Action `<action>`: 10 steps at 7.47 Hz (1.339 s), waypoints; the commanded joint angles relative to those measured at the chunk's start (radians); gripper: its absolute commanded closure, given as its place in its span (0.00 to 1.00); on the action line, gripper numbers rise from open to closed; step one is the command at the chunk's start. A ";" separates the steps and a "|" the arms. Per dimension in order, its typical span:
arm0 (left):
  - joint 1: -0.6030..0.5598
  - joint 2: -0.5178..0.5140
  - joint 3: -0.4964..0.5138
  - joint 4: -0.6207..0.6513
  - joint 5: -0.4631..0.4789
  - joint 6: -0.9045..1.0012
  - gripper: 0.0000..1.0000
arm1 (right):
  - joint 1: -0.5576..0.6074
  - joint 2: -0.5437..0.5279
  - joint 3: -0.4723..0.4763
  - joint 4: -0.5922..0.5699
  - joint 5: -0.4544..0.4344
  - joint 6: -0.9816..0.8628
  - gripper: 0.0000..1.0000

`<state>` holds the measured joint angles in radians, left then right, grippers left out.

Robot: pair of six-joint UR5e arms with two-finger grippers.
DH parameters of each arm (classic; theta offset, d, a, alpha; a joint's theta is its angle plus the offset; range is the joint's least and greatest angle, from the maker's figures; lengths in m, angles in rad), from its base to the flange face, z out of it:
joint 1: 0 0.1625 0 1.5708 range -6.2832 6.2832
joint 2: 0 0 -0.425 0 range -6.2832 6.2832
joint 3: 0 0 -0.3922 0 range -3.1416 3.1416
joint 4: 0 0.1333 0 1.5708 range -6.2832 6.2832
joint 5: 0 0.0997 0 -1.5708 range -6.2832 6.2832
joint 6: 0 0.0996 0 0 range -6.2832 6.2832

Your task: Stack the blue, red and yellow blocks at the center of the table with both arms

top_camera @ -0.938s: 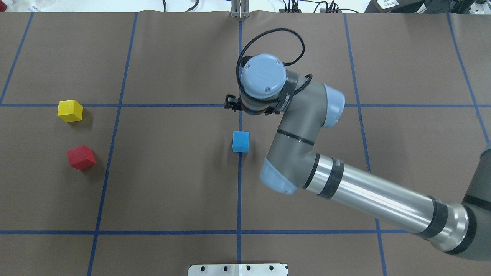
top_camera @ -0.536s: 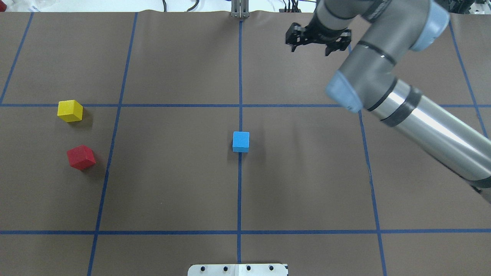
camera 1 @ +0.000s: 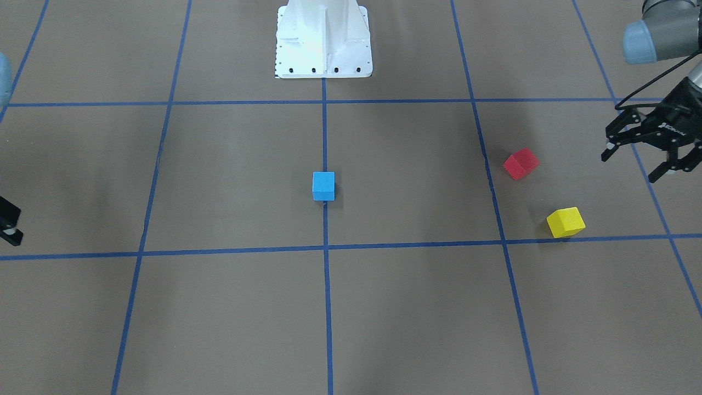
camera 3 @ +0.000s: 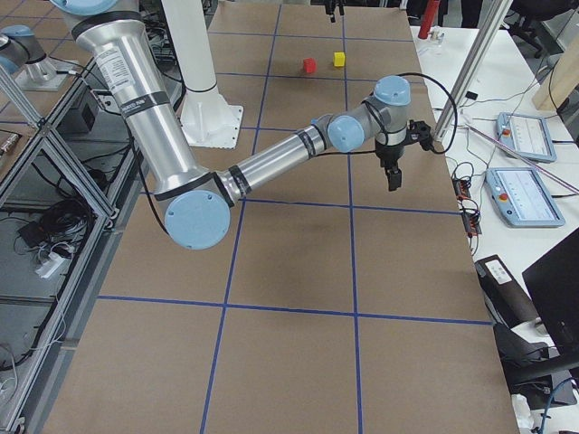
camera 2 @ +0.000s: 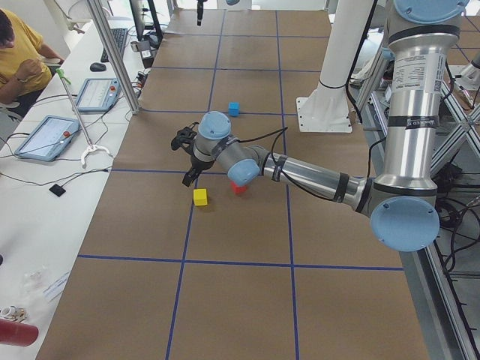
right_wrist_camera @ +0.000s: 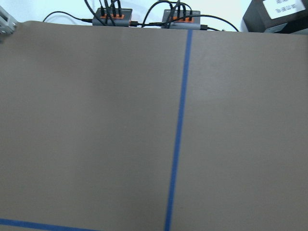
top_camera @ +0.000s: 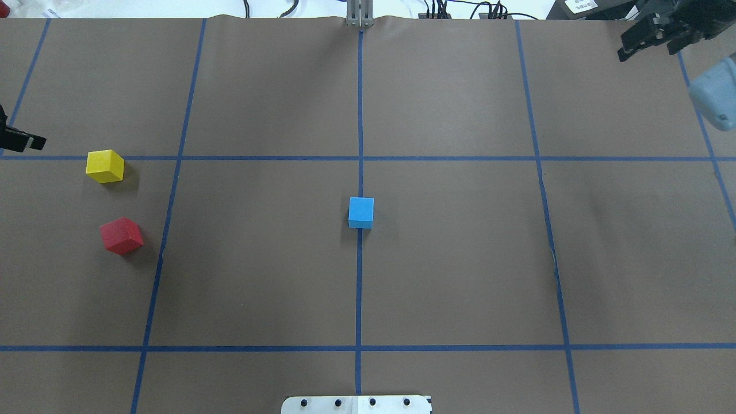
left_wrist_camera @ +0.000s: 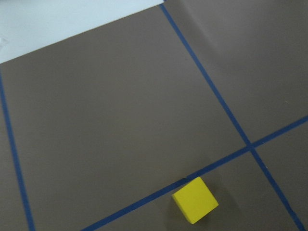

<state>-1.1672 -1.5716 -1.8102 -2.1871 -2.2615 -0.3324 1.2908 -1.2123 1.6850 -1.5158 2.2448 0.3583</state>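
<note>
Left gripper (camera 1: 630, 167): fingers spread, nothing between them. Hangs above table (top_camera: 259, 276) near its left end, beside red block (camera 1: 521, 163) and yellow block (camera 1: 566, 222), touching neither. Right gripper (top_camera: 647, 52): fingers spread, empty, at far right corner. Blue block (camera 1: 323, 186) at table centre, on centre tape line (top_camera: 359, 287). Red and yellow near each other but apart, nothing stacked.

The table cover (top_camera: 460, 276) looks like matt brown paper, faintly creased, with smooth blue tape lines (top_camera: 359, 287). The blue block (top_camera: 361, 211), red block (top_camera: 121, 236) and yellow block (top_camera: 104, 165) have a dull, matt finish. The right arm (camera 3: 271, 155) shows brushed, shiny metal along its tube.
</note>
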 commanded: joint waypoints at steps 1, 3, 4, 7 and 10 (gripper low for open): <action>0.160 0.002 -0.003 -0.109 0.063 -0.056 0.00 | 0.129 -0.145 0.030 0.003 0.094 -0.236 0.00; 0.300 0.028 0.003 -0.134 0.164 0.048 0.00 | 0.179 -0.205 0.030 0.005 0.098 -0.315 0.00; 0.304 0.048 0.008 -0.134 0.169 0.129 0.00 | 0.194 -0.220 0.030 0.003 0.098 -0.337 0.00; 0.375 0.068 0.009 -0.135 0.169 0.188 0.01 | 0.200 -0.231 0.030 0.003 0.098 -0.340 0.00; 0.413 0.067 0.028 -0.140 0.169 0.188 0.01 | 0.200 -0.231 0.027 0.002 0.096 -0.338 0.00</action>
<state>-0.7633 -1.5038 -1.7896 -2.3234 -2.0915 -0.1447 1.4909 -1.4442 1.7128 -1.5128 2.3415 0.0187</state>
